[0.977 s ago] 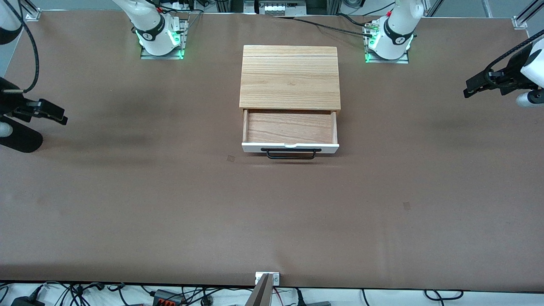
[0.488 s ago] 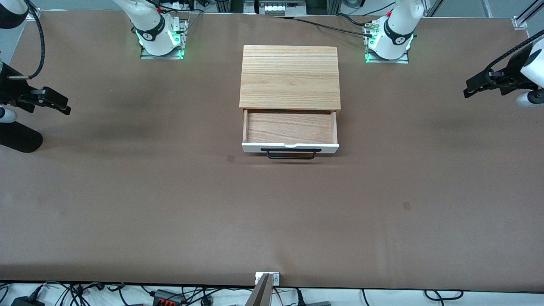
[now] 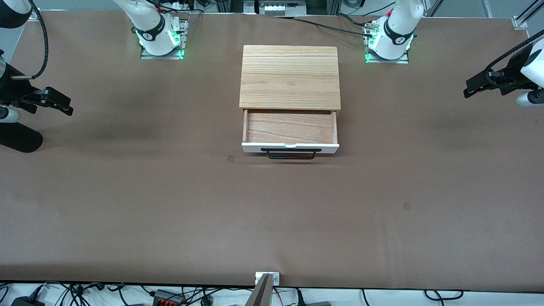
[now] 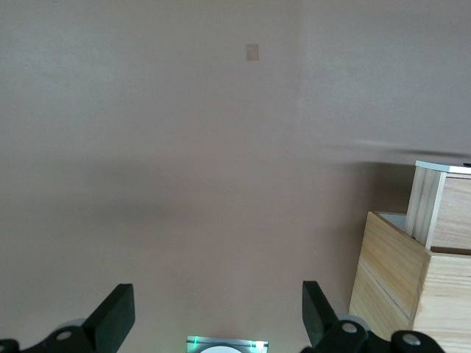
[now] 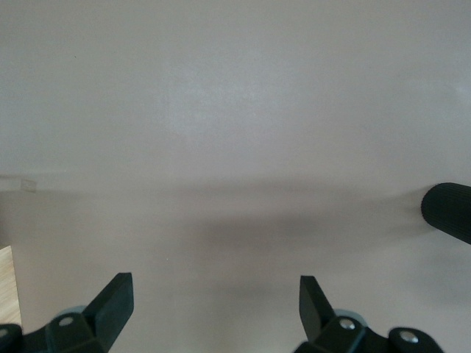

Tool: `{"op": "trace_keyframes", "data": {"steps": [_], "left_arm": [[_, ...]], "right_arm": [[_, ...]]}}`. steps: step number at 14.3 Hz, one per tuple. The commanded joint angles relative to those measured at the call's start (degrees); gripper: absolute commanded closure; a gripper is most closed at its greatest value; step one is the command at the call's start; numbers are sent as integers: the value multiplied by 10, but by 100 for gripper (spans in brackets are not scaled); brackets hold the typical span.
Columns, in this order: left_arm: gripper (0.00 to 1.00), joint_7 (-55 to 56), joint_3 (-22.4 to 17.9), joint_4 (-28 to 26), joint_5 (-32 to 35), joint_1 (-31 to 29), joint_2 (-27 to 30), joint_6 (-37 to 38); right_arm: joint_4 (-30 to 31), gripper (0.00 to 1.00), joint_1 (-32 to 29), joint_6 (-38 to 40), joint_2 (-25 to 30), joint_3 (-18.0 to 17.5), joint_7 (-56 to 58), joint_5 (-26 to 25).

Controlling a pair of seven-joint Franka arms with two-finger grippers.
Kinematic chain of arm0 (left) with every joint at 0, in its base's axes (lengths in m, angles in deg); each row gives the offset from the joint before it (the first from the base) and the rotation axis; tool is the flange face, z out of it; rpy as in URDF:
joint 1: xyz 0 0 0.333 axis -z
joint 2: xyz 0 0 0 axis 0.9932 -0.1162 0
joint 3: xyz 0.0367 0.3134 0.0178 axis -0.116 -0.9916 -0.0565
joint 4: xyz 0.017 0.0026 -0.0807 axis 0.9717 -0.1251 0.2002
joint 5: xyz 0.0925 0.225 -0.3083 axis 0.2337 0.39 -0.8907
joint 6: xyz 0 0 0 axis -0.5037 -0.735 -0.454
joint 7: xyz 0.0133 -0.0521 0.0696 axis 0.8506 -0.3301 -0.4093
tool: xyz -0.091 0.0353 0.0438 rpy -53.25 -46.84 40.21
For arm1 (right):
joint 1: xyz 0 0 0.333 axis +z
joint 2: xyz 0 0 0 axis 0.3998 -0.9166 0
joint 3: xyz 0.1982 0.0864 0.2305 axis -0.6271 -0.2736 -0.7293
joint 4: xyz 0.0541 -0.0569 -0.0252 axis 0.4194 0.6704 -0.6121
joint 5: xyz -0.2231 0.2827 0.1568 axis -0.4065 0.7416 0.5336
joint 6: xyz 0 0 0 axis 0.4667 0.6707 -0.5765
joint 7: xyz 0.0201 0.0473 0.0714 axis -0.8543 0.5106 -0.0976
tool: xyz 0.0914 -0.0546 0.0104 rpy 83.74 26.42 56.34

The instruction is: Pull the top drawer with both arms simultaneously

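Note:
The top drawer (image 3: 290, 127) stands pulled out of the cabinet (image 3: 290, 76), its light wood inside bare. Its white front panel (image 3: 290, 147) and black bar handle (image 3: 291, 154) face the front camera. My left gripper (image 3: 467, 91) is open and empty, up over the bare table at the left arm's end, well apart from the drawer. My right gripper (image 3: 63, 108) is open and empty over the right arm's end of the table. The left wrist view shows the open left gripper (image 4: 215, 309) with the drawer (image 4: 441, 206) and cabinet (image 4: 397, 287) at its edge. The right wrist view shows the open right gripper (image 5: 213, 294) over bare table.
The brown table (image 3: 272, 212) spreads wide around the cabinet. The two arm bases (image 3: 159, 38) (image 3: 389, 40) stand at the table's edge by the cabinet's back. A black cylinder stands at the right arm's end of the table.
My right gripper has shifted a little toward the bases' edge of the table and slightly toward the cabinet. The left arm and the drawer have not moved.

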Motion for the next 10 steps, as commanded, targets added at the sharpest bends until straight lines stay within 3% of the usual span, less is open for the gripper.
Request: {"op": "trace_keyframes", "data": {"steps": [1, 10], "left_arm": [[0, -1, 0, 4, -4, -2, -1, -3], [0, -3, 0, 4, -4, -3, -1, -3]], "right_arm": [[0, 0, 16, -2, 5, 2, 2, -10], [1, 0, 11, 15, 9, 1, 5, -5]]}}
